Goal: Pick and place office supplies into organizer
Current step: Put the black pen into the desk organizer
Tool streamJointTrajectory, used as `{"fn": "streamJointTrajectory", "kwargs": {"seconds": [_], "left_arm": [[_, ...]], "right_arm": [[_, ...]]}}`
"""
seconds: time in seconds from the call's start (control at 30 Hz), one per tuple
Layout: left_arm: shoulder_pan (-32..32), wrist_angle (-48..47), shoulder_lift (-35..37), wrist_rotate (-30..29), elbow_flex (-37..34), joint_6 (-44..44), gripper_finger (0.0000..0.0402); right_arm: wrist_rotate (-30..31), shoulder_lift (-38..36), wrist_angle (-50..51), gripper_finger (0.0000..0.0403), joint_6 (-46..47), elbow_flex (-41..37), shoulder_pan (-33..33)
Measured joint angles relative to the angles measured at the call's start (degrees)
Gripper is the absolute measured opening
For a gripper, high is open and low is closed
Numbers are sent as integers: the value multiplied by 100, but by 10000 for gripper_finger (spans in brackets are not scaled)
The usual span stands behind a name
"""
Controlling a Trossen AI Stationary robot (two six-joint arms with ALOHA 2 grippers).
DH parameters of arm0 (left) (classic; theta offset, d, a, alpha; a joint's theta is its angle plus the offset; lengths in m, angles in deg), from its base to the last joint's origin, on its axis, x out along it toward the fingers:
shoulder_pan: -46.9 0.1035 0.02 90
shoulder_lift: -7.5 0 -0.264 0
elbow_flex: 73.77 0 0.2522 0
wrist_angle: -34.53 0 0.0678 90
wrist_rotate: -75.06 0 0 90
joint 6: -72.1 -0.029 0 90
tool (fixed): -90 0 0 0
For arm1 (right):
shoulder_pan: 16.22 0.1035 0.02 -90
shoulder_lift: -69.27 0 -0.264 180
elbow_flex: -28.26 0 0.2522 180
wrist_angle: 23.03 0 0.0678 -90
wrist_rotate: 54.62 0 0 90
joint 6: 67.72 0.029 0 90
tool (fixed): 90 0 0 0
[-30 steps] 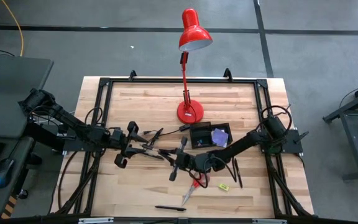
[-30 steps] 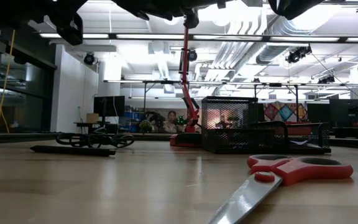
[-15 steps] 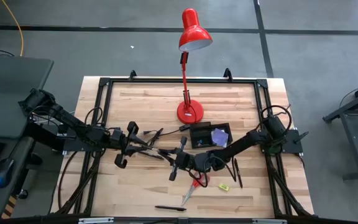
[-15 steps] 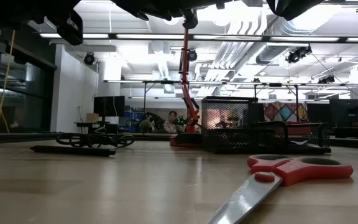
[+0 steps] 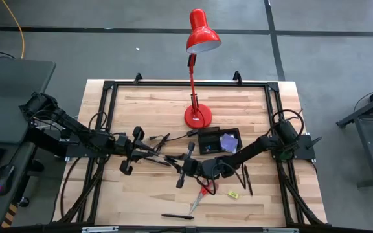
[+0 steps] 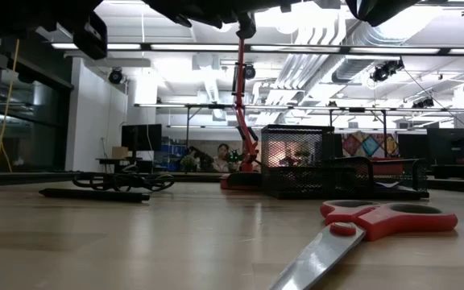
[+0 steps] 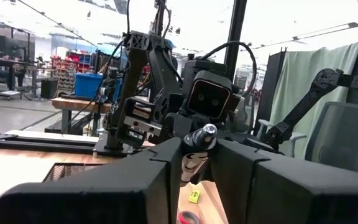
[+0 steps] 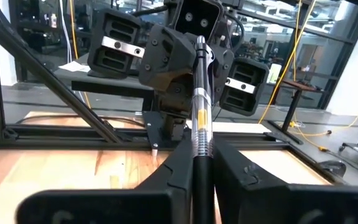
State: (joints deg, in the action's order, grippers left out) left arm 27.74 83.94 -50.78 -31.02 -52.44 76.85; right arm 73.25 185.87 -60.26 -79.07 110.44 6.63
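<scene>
Plainly, a hand-over was in progress at the middle of the high view. The left gripper and the right gripper each seemed clamped on one pen, held above the table. To do it well, the receiving side should grip firmly before the other lets go. Only the wrist views showed the pen inside each grip; from above it was a dark tangle. The organizer sat right of centre, just below the lamp base.

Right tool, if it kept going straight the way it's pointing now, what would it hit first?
Most likely the left tool: the right tool holds a pen whose far end already reaches it, though depth is hard to judge.
</scene>
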Motion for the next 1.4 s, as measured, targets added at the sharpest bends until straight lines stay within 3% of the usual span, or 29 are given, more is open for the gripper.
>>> {"fn": "streamJointTrajectory", "kwargs": {"seconds": [0.3, 0.43, 0.63, 0.83, 1.3, 1.4], "left_arm": [[2, -52, -3, -20, -2, -24, 45], [0, -69, -10, 4, -2, -3, 45], [0, -56, -1, 4, 0, 63, 45], [-3, -81, -1, 6, 0, 62, 45], [72, -348, -1, -923, 61, -85, 45], [346, -685, -5, -682, 262, -3, 45]], "right_arm": [[22, 0, 163, 26, 16, 0, 11], [128, 0, 173, 53, -153, 4, 122], [774, 7, 431, 126, -169, 2, 387], [1165, 7, 850, 169, -70, -2, 681], [2535, 7, 1951, 188, 245, -2, 1820], [3095, 7, 2042, 188, 216, -2, 2002]]}}
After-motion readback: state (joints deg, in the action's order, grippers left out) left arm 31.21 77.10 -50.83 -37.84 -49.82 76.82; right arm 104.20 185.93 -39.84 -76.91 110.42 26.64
